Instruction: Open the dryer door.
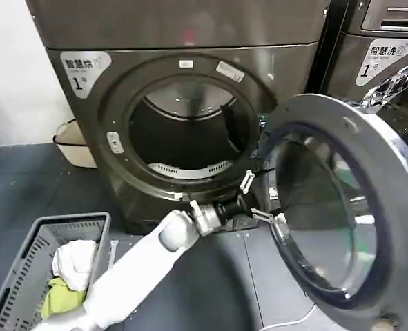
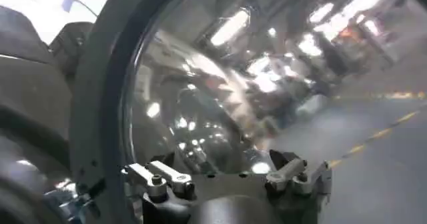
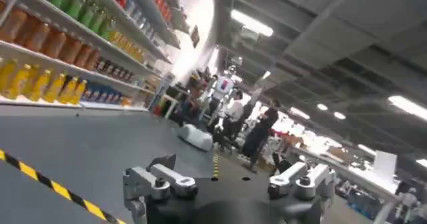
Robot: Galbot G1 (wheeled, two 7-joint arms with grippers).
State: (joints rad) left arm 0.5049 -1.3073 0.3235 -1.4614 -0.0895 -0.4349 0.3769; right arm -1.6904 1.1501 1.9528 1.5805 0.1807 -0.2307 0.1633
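— Chrome-rimmed and round, with a grey plastic inner face and a clear bowl: is that the dryer door (image 1: pixel 328 207)?

— Yes. The dryer door stands swung wide open, hinged on the right side of the grey front-loading dryer (image 1: pixel 183 110), its inner face turned toward the dark drum opening (image 1: pixel 183 131).

— Where is the left gripper (image 1: pixel 253 198)?

— Just below and to the right of the drum opening, at the door's inner edge. Its white arm (image 1: pixel 141 262) reaches up from beside the grey plastic laundry basket (image 1: pixel 45 269), which sits on the dark floor (image 1: pixel 24 186) in front of the dryer, to its left.

— And its fingers (image 1: pixel 246 181)?

— Spread apart, gripping nothing. In the left wrist view the gripper (image 2: pixel 227 179) has both fingers (image 2: pixel 160 176) apart, close up against the door's clear bowl (image 2: pixel 220 92).

— What is in the basket?

— White and yellow-green cloths (image 1: pixel 69 272).

— The right gripper (image 3: pixel 230 182)?

— Its fingers (image 3: pixel 163 179) are parted too, with nothing between them, pointing away from the dryer into a hall with stocked shelves (image 3: pixel 67 39).

— Anything else near the dryer?

— A second grey machine (image 1: pixel 383 48) stands just to its right.
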